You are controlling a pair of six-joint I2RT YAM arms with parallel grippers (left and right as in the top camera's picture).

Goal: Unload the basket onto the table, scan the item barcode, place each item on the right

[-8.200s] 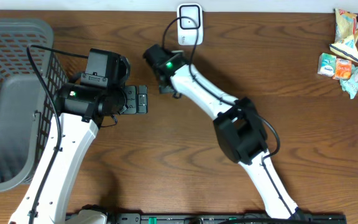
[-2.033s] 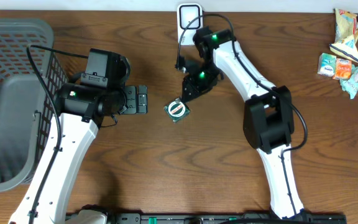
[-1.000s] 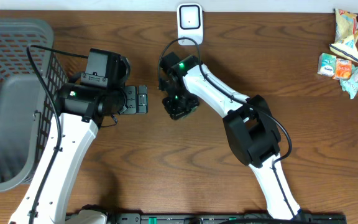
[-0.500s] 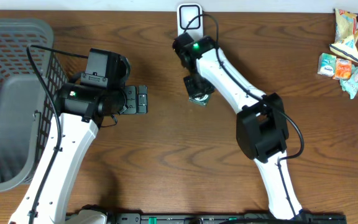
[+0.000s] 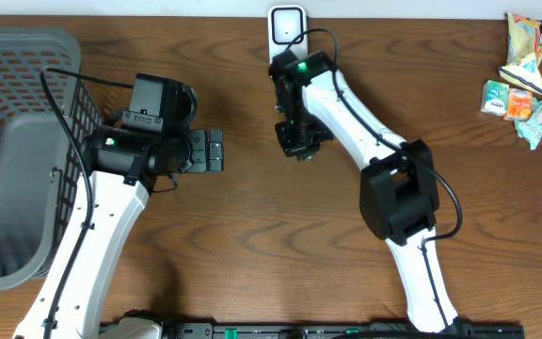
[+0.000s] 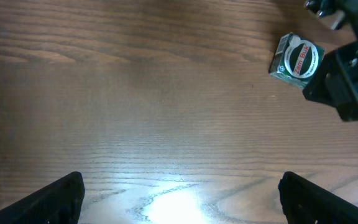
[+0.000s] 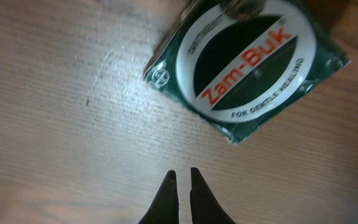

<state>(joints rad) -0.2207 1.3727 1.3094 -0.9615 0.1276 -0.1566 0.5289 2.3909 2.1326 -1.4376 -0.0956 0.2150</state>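
On my right wrist feed the right pincer (image 7: 183,178) has its two dark fingertips pressed together with nothing between them. The Zam-Buk box (image 7: 250,62) lies flat on the wood of the table (image 5: 252,245) just beyond those tips, apart from them and turned at an angle. Its round white label with red lettering faces up at the camera, and the pack around it is dark green. From overhead I see the right arm reaching across the middle of the table, its wrist hanging over that spot, so the box is almost wholly hidden beneath it there. The white scanner (image 5: 288,25) stands at the far edge of the table, near the arm's upper links. The left wrist feed shows the same box up in the right corner, just beside the black body of the right pincer; I cannot tell whether they touch. The left pincer (image 6: 180,183) hangs above bare wood with its fingers spread wide apart, holding nothing, well apart from the box. A grey basket (image 5: 17,85) sits at the left end, and some snack packets (image 5: 520,80) lie in the far right corner.
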